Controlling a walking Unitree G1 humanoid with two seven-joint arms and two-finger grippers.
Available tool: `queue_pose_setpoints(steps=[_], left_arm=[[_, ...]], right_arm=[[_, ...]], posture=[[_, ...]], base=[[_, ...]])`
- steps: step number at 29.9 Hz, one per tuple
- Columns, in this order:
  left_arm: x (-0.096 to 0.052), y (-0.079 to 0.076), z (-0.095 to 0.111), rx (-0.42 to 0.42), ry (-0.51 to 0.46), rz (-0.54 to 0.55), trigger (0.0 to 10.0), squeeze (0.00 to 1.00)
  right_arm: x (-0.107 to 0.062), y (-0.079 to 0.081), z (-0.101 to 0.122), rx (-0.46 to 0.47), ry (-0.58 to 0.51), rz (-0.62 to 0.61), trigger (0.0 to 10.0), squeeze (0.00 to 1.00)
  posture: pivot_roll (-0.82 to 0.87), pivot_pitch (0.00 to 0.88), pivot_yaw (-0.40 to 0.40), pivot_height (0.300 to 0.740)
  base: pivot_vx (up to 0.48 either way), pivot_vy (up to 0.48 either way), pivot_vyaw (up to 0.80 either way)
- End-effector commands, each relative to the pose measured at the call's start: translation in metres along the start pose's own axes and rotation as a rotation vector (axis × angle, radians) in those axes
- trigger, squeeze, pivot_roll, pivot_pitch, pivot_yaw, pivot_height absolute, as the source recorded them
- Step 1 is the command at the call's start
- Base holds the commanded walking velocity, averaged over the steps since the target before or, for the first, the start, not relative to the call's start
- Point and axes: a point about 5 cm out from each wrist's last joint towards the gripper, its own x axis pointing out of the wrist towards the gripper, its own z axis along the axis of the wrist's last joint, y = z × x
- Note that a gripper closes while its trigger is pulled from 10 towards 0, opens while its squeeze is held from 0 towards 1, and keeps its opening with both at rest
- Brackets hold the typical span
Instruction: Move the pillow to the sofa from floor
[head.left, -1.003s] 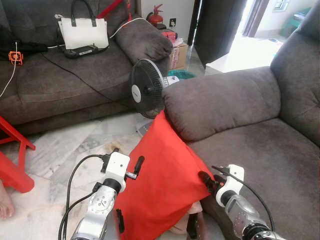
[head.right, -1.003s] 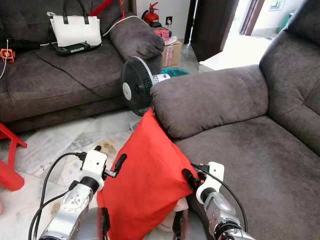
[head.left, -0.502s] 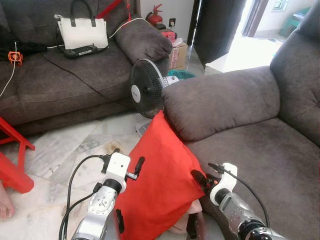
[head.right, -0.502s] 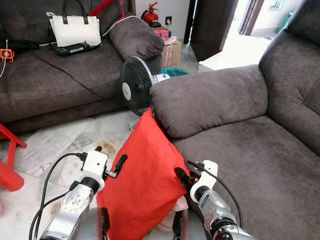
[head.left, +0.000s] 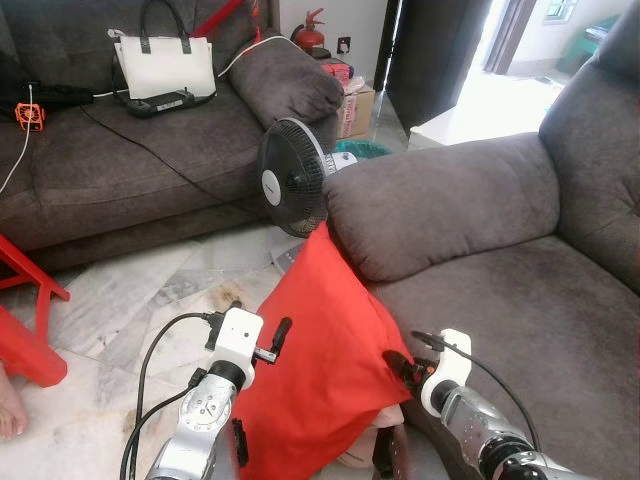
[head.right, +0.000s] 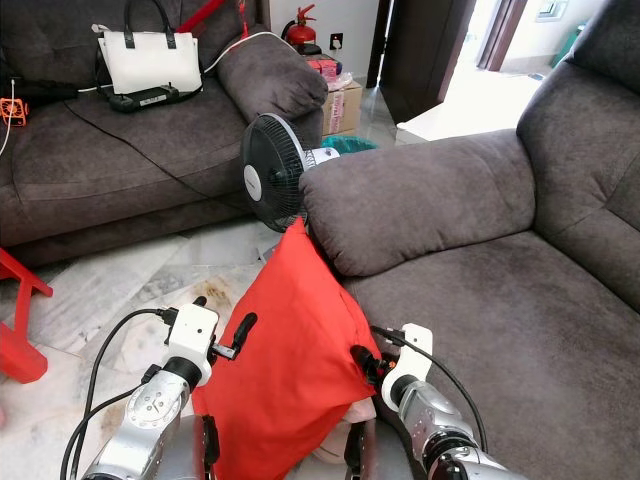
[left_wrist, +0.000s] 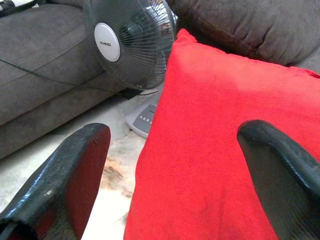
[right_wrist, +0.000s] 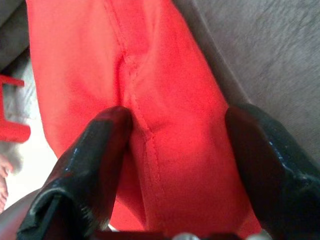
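Left eye view: a red pillow (head.left: 320, 360) stands on edge in the lower middle of the frame, its top corner leaning against the armrest of the grey sofa (head.left: 500, 290) that takes up the right half. The left gripper (head.left: 277, 334) sits at the pillow's left edge, lower left of centre, and the right gripper (head.left: 403, 368) presses against the pillow's right edge, low and right of centre. A black fan (head.left: 292, 178) stands just behind the pillow near the centre. A second sofa (head.left: 130, 160) crosses the upper left, with a white handbag (head.left: 166, 65) on its seat. A red stool (head.left: 25, 310) shows at the left edge, and a red fire extinguisher (head.left: 312, 32) stands top centre.

Right eye view: the same scene, with the pillow's top corner touching the armrest just below the fan, and pale marbled floor (head.right: 110, 280) to the left of it.

Left wrist view: the two black fingers (left_wrist: 75, 175) are spread wide, one at the lower left and one at the lower right. The pillow lies between them, nearer the right-hand finger, which lies over its red face; the other finger stands apart from the cloth. The fan is at the upper left, with the sofa's armrest along the top right.

Right wrist view: the two black fingers (right_wrist: 95, 160) stand apart at the bottom corners, with the pillow's seamed edge running down between them; the finger at the lower left touches the cloth. Grey sofa fabric shows at the upper right.
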Motion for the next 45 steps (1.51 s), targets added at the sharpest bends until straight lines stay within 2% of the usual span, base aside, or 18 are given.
queue_pose_setpoints(steps=[1, 5, 11, 12, 45], left_arm=[[0.002, -0.002, 0.001, 0.007, 0.000, -0.014, 10.0, 0.00], [0.002, -0.002, 0.000, 0.006, 0.007, -0.021, 10.0, 0.00], [0.003, -0.005, -0.001, 0.005, 0.014, -0.035, 10.0, 0.00], [0.003, -0.005, -0.001, 0.004, 0.014, -0.036, 10.0, 0.00], [0.008, -0.005, 0.000, 0.005, 0.011, -0.038, 10.0, 0.00]], right_arm=[[0.001, 0.004, -0.013, 0.010, 0.052, -0.006, 10.0, 0.00], [0.006, 0.015, -0.017, 0.001, 0.087, 0.007, 10.0, 0.00], [0.006, 0.018, -0.024, -0.024, 0.113, 0.023, 10.0, 0.00], [0.005, 0.016, -0.025, -0.025, 0.115, 0.023, 0.0, 0.00], [0.004, 0.015, -0.026, -0.061, 0.124, 0.049, 0.0, 0.00]], posture=[[0.15, 0.015, -0.095, 0.571], [0.15, 0.013, -0.095, 0.571], [0.15, 0.009, -0.097, 0.571], [0.15, 0.007, -0.097, 0.571], [0.15, 0.000, -0.099, 0.571]], base=[[0.000, 0.000, 0.00], [0.000, 0.000, 0.00], [0.000, 0.000, 0.00], [0.000, 0.000, 0.00], [0.000, 0.000, 0.00]])
